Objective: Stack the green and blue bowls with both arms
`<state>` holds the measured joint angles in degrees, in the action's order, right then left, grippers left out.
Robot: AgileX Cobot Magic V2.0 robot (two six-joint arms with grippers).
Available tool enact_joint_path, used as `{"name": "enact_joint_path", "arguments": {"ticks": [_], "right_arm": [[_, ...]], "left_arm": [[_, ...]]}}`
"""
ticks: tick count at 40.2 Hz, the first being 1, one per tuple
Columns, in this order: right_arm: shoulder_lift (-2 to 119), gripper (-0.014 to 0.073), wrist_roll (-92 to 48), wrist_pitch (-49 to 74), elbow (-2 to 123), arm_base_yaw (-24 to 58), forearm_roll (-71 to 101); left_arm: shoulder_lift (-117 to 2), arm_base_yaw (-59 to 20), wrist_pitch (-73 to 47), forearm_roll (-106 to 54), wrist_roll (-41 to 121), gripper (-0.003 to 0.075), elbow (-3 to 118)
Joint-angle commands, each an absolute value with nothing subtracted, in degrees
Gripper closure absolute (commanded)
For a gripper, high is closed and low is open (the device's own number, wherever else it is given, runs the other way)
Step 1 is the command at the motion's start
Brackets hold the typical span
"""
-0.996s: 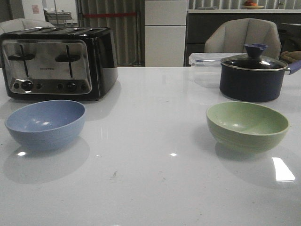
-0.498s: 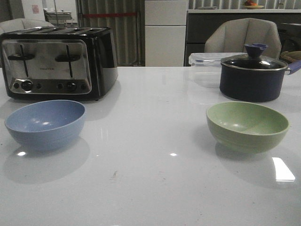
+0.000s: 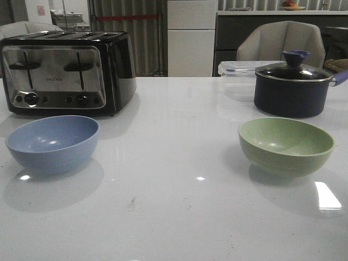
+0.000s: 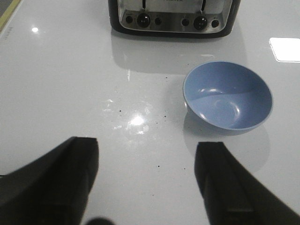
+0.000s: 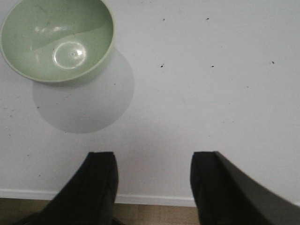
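While 2 bowls (blue bowl point(image 3: 53, 142), green bowl point(image 3: 286, 144)) sit well apart, bare table point(image 3: 174, 206) lies between.

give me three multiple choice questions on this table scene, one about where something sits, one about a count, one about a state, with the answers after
1. Where does the blue bowl sit?
A. in front of the toaster
B. inside the green bowl
C. on top of the lidded pot

2. How many bowls are on the table?
A. one
B. two
C. four

3. What state is the left gripper in?
A. shut on the blue bowl
C. shut on the toaster
B. open and holding nothing

Answers:
1. A, the front view shows it on the table just ahead of the toaster, on the robot's left.
2. B, one blue and one green, set apart and unstacked.
3. B, the left wrist view shows the fingers spread with bare table between them and the bowl lying beyond.
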<state>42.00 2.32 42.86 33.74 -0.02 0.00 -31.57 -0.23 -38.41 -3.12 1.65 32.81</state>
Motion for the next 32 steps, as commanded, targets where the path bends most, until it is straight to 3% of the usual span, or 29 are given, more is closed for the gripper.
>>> {"name": "enact_joint_path", "arguments": {"ticks": [1, 11, 32], "right_arm": [[42.1, 0.0111, 1.8, 39.7, 35.7, -0.3, -0.3], [45.5, 0.0111, 1.8, 37.0, 35.9, -0.3, 7.8], [70.0, 0.0111, 1.8, 36.3, 46.7, -0.3, 14.7]], "left_arm": [[-32.1, -0.2, -33.7, -3.2, 1.7, 0.0157, 34.8], [-32.1, -0.2, -33.7, -3.2, 1.7, 0.016, 34.8], [-32.1, -0.2, -33.7, -3.2, 1.7, 0.016, 34.8]]}}
